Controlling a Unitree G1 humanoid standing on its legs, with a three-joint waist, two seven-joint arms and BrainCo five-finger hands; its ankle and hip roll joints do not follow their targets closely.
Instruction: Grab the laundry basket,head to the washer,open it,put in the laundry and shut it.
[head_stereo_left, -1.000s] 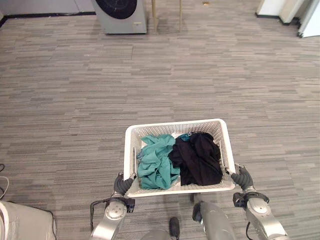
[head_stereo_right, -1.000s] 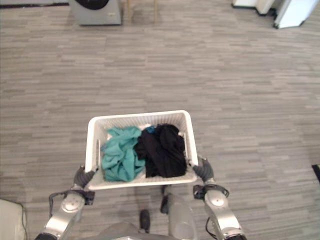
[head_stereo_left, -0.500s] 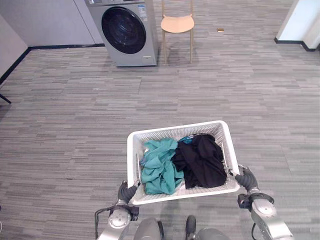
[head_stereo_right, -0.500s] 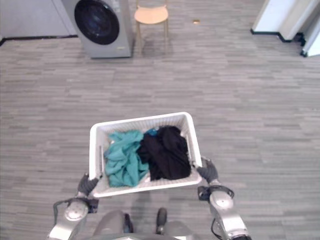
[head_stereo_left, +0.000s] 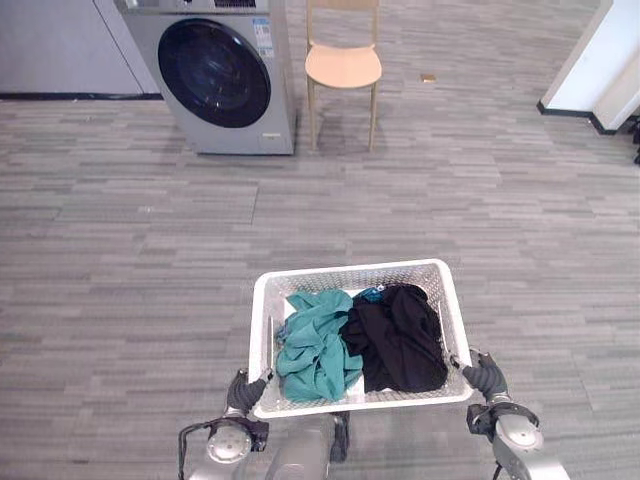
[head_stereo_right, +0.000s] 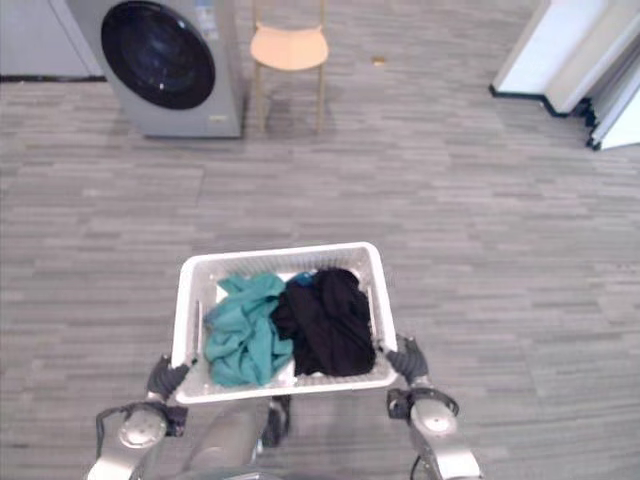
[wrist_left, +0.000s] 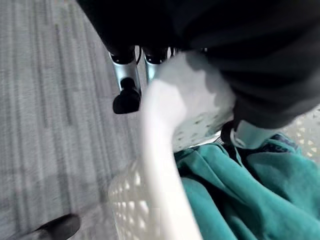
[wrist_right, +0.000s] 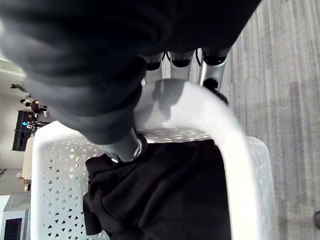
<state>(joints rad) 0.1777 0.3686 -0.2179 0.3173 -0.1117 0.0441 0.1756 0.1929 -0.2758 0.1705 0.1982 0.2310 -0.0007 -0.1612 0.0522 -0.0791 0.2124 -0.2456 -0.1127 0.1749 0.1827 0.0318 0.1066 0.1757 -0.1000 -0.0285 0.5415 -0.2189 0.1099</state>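
I carry a white perforated laundry basket (head_stereo_left: 350, 281) in front of me, above the floor. A teal garment (head_stereo_left: 313, 345) lies in its left half and a black garment (head_stereo_left: 400, 335) in its right half. My left hand (head_stereo_left: 243, 393) is curled over the basket's near left rim (wrist_left: 165, 165), fingers outside and thumb inside. At the near right corner my right hand (head_stereo_left: 482, 374) clasps the rim (wrist_right: 227, 150) the same way. The grey washer (head_stereo_left: 215, 75) stands ahead at the far left, its dark round door (head_stereo_left: 210, 73) closed.
A light wooden chair (head_stereo_left: 343, 62) stands just right of the washer. White wall corners (head_stereo_left: 600, 70) rise at the far right. A small brown object (head_stereo_left: 428, 77) lies on the floor past the chair. Grey striped carpet (head_stereo_left: 150, 260) stretches between me and the washer.
The camera has lifted and shifted, bringing the washer and chair further into the picture and nearer. Both hands keep their hold on the basket, which stays in front of me.
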